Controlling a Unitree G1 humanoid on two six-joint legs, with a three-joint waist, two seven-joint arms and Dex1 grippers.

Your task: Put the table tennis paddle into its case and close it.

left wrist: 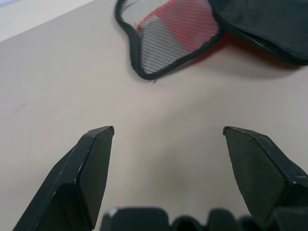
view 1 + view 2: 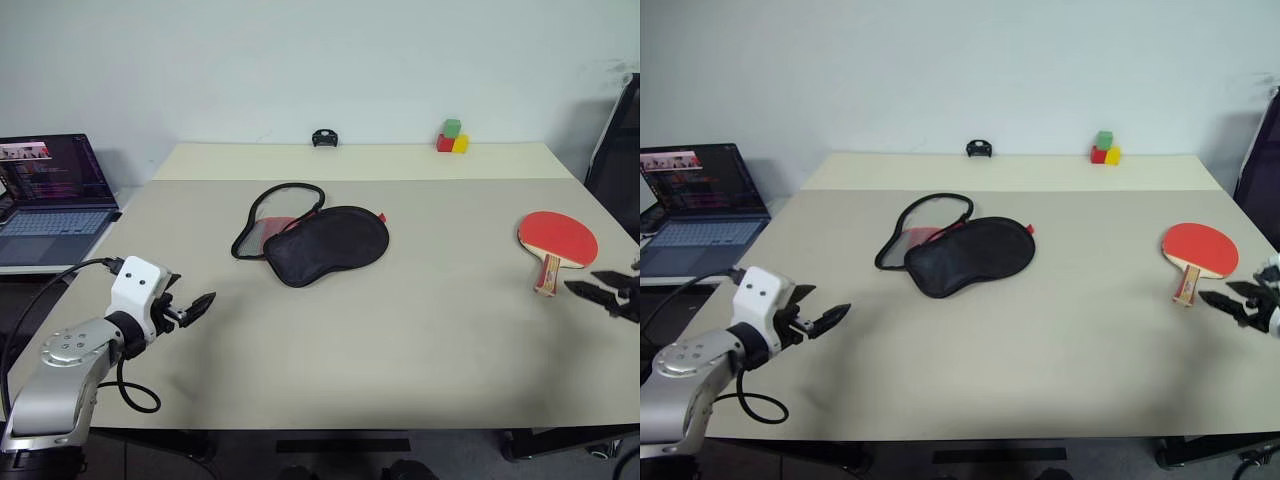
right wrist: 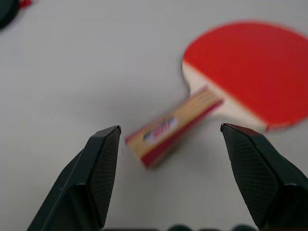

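Your table tennis paddle (image 2: pixel 556 241) lies flat, red face up, at the counter's (image 2: pixel 400 330) three o'clock side, handle toward you. Your right gripper (image 3: pixel 168 130) hovers just short of that handle, fingers spread, holding nothing. The case (image 2: pixel 322 243) rests near the counter's centre, black side up, unzipped. At eight o'clock your left gripper (image 2: pixel 200 306) hangs spread and empty.

Open laptop (image 2: pixel 55 195) beside table (image 2: pixel 400 330); coloured blocks (image 2: pixel 452 137), small black object (image 2: pixel 324 138) at back.

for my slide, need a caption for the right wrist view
Open right gripper poised over the paddle handle on the table.
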